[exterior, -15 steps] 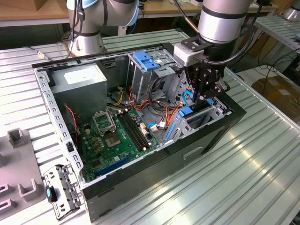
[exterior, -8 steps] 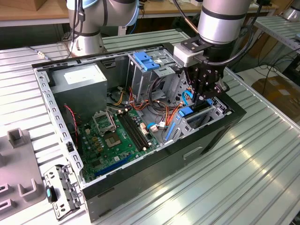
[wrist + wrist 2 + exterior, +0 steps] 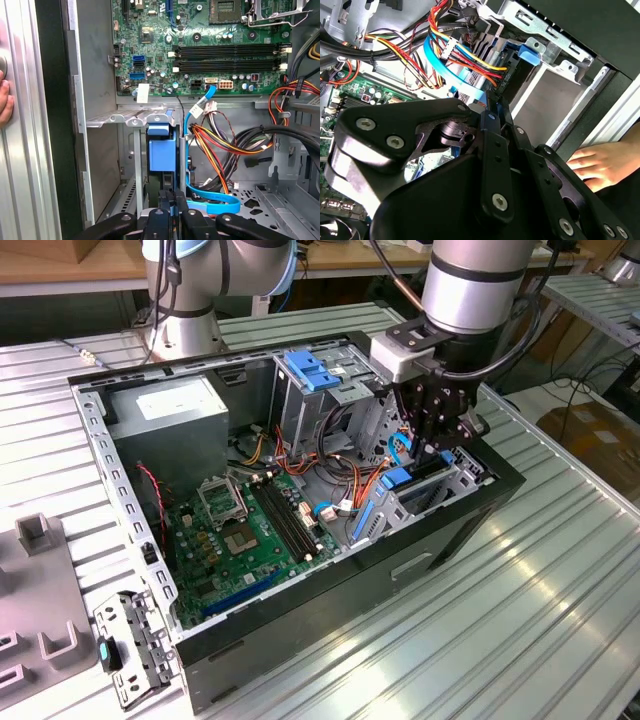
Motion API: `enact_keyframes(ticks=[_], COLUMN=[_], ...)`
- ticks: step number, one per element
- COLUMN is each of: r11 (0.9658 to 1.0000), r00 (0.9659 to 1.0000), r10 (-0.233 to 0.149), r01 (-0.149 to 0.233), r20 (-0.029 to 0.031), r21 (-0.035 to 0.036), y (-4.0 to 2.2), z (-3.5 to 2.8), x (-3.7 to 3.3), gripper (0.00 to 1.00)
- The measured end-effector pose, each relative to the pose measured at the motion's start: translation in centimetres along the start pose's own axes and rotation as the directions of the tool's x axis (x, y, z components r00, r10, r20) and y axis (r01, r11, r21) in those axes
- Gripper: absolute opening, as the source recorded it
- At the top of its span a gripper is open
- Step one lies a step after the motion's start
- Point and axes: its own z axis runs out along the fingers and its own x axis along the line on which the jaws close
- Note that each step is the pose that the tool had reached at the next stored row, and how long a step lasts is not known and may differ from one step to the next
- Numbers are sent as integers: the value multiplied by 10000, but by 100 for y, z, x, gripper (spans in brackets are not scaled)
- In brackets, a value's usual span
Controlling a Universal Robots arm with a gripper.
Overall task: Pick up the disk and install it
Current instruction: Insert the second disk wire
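The disk (image 3: pixel 420 474) stands on edge in the drive bay at the open computer case's (image 3: pixel 470 525) front corner, on the exterior view's right. Its blue carrier end (image 3: pixel 162 150) and blue tab (image 3: pixel 530 54) show in both wrist views. My gripper (image 3: pixel 437 445) hangs straight above the bay. Its black fingers (image 3: pixel 165 210) are closed together, with the tips (image 3: pixel 490 107) at the disk's upper edge. I cannot tell whether they touch it. The bay's metal walls hide most of the disk.
Orange, yellow and blue cables (image 3: pixel 335 465) crowd the space beside the bay. The green motherboard (image 3: pixel 245 530) lies on the case floor. A grey box (image 3: pixel 170 415) and a blue-topped cage (image 3: pixel 312 370) stand behind. A person's hand (image 3: pixel 600 162) is over the ridged table, apart from the case.
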Motion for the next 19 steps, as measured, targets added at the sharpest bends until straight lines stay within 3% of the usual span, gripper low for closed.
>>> enact_keyframes(ticks=[7,10,19], r11=[10000,10000,10000], r00=[10000,10000,10000], r10=[0,6,13], r01=[0,-6,-13], r20=[3,42,91], r21=[0,0,-3], y=[-12,-11,0], z=[-7,4,81], x=[-2,-3,-6], gripper=[16,16,16])
